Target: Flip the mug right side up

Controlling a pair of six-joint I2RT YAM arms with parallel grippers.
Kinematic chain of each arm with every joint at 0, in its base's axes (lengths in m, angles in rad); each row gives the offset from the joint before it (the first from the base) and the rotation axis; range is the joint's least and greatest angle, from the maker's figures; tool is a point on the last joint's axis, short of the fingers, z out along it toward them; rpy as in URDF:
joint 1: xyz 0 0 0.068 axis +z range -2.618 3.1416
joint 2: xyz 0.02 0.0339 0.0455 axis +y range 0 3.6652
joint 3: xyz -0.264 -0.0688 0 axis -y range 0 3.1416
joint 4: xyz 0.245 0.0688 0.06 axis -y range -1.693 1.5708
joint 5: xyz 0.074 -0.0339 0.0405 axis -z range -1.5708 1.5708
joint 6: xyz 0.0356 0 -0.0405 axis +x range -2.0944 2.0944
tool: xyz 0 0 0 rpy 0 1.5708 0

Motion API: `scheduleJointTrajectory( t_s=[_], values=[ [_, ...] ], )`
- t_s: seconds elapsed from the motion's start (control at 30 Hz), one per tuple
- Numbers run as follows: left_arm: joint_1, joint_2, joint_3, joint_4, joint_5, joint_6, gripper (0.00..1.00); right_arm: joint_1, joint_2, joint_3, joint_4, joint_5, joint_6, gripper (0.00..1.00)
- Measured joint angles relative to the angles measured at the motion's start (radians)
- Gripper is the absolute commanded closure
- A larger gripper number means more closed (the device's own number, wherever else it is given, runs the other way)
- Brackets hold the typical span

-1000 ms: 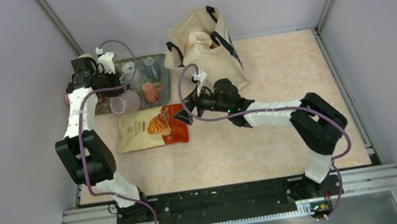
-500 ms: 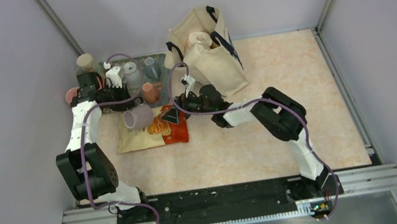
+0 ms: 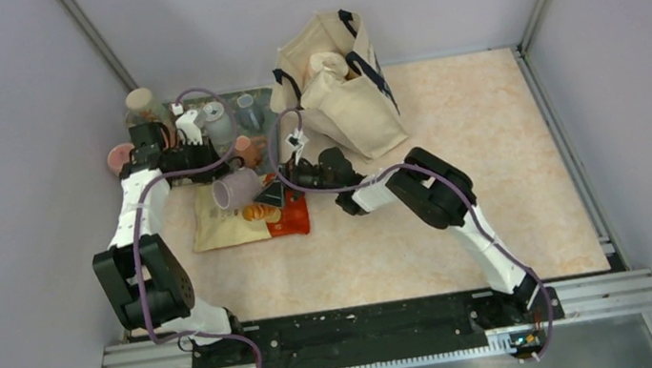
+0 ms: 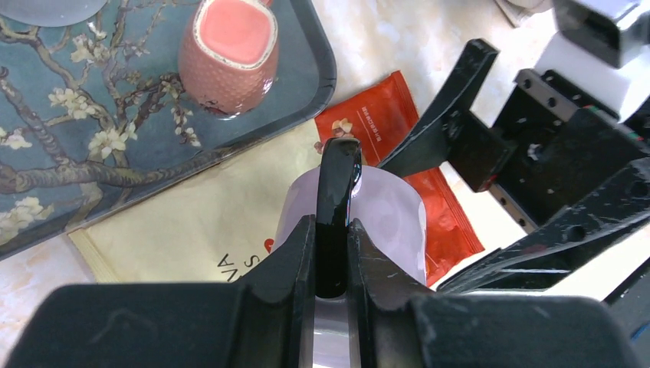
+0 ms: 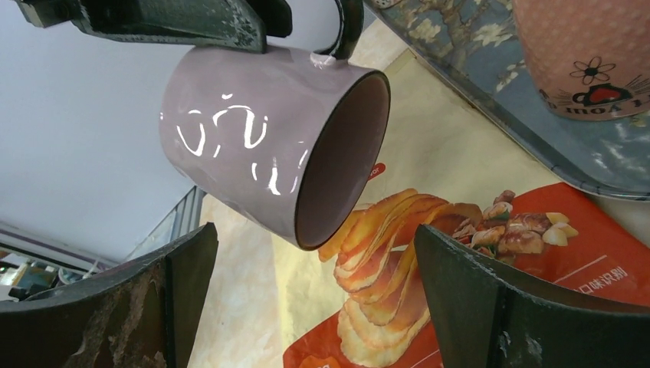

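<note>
A pale lilac mug (image 3: 235,191) with a black handle (image 4: 337,207) hangs in the air on its side above the snack bag. My left gripper (image 4: 333,230) is shut on the handle. In the right wrist view the mug (image 5: 260,146) has its open mouth turned toward the camera and slightly down. My right gripper (image 3: 272,193) is open just right of the mug's mouth, its fingers (image 5: 490,299) spread wide, touching nothing.
A snack bag (image 3: 250,216) lies flat under the mug. A floral tray (image 4: 92,153) at the back left holds a pink cup (image 4: 228,54) and other cups. A cloth tote bag (image 3: 342,85) stands behind the right arm.
My left gripper has carried the mug off the tray, right and toward the middle, tipping it on its side. My right gripper has moved left up to the mug's mouth.
</note>
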Motion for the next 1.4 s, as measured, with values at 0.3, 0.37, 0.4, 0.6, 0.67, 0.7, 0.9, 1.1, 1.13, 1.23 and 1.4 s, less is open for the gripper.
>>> scheduleJointTrajectory(
  t_s=[0.3,0.37,0.4,0.6,0.67,0.7,0.9,1.1,1.13,1.23,1.4],
  values=[
    [-0.004,0.015,-0.009,0.040,0.035,-0.023,1.00,0.002,0.072,0.028,0.174,-0.072,0.103,0.09],
    [-0.004,0.031,-0.009,0.052,0.036,-0.027,1.00,0.002,0.072,0.028,0.205,-0.079,0.108,0.11],
    [-0.005,0.040,-0.009,0.056,0.039,-0.031,1.00,0.002,0.072,0.028,0.217,-0.080,0.112,0.13],
    [-0.006,0.078,-0.009,0.065,0.090,-0.068,1.00,0.001,0.081,0.069,0.248,-0.111,0.169,0.33],
    [-0.004,0.078,-0.009,0.075,0.122,-0.087,1.00,-0.001,0.096,0.099,0.256,-0.125,0.203,0.45],
    [-0.004,0.078,-0.009,0.080,0.143,-0.095,1.00,-0.002,0.100,0.107,0.259,-0.132,0.222,0.51],
    [-0.006,0.068,-0.019,0.120,0.272,-0.154,1.00,-0.003,0.101,0.113,0.328,-0.179,0.317,1.00],
    [-0.011,0.066,-0.012,0.107,0.315,-0.113,0.27,0.007,0.041,0.075,0.332,-0.195,0.323,1.00],
    [-0.011,0.066,-0.008,0.091,0.308,-0.105,0.14,0.009,0.015,0.045,0.306,-0.192,0.301,1.00],
    [-0.011,0.065,0.003,0.044,0.273,-0.079,0.01,0.016,-0.096,-0.072,0.180,-0.155,0.196,1.00],
    [0.008,0.049,0.035,-0.008,0.174,-0.052,0.01,0.020,-0.318,-0.218,-0.121,-0.051,-0.018,1.00]
  ],
)
